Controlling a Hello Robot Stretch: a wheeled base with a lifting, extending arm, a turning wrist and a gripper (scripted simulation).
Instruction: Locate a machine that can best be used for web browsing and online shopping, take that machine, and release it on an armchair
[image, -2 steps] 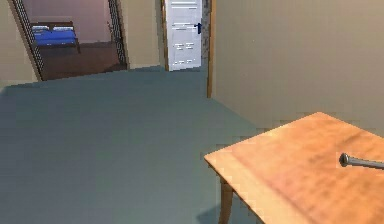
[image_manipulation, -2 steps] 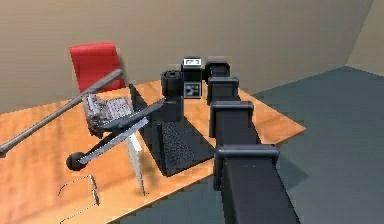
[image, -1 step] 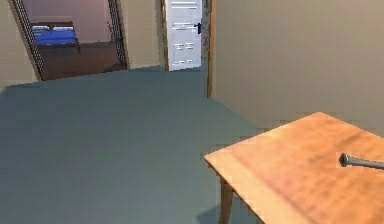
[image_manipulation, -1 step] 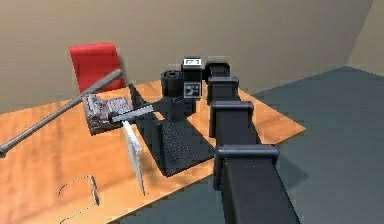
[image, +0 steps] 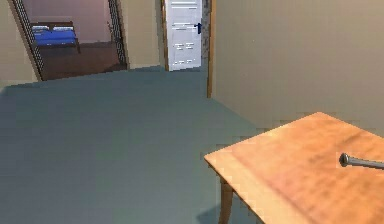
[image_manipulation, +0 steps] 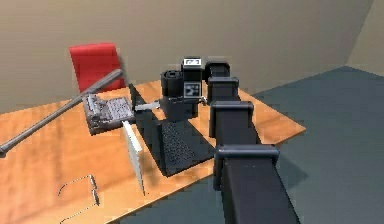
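Observation:
A laptop (image_manipulation: 172, 146) lies on the wooden table (image_manipulation: 40, 135), its dark keyboard base flat and its thin dark lid (image_manipulation: 136, 156) standing up edge-on. My arm (image_manipulation: 240, 150) reaches out over the table above the laptop. The gripper (image_manipulation: 143, 106) ends just past the laptop's far edge, next to a grey boxy thing (image_manipulation: 104, 112) that rests on the table. I cannot tell whether the gripper holds anything.
A red chair back (image_manipulation: 95, 64) rises behind the table, and a long grey rod (image_manipulation: 50, 120) slants across it. A thin wire outline (image_manipulation: 80, 190) lies near the front edge. Ahead, the table corner (image: 290, 160) sits at lower right, with open floor (image: 110, 140), a doorway to a bed (image: 55, 38) and a white door (image: 185, 35).

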